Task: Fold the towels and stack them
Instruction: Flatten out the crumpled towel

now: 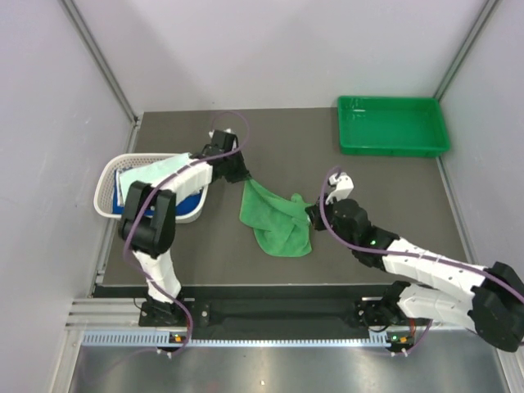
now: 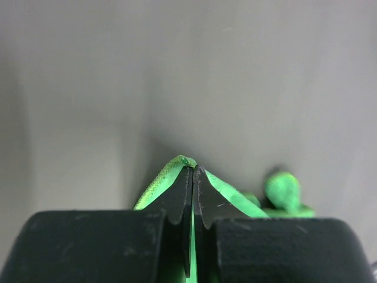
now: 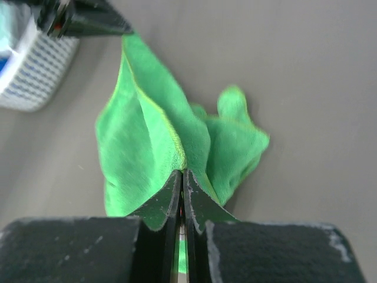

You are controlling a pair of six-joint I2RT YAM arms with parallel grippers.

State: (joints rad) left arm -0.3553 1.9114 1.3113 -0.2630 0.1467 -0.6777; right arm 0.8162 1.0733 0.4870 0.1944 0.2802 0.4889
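Pinching corners of green towel [image 1: 274,221] — left gripper [image 2: 192,168], right gripper [image 3: 181,172], clamped; basket [image 1: 105,187] near, tray [image 1: 393,150] well apart.

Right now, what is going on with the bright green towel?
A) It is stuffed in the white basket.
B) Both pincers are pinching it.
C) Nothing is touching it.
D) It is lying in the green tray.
B: the left pincer and the right pincer are each shut on a bit of the green towel, one at each side of it.
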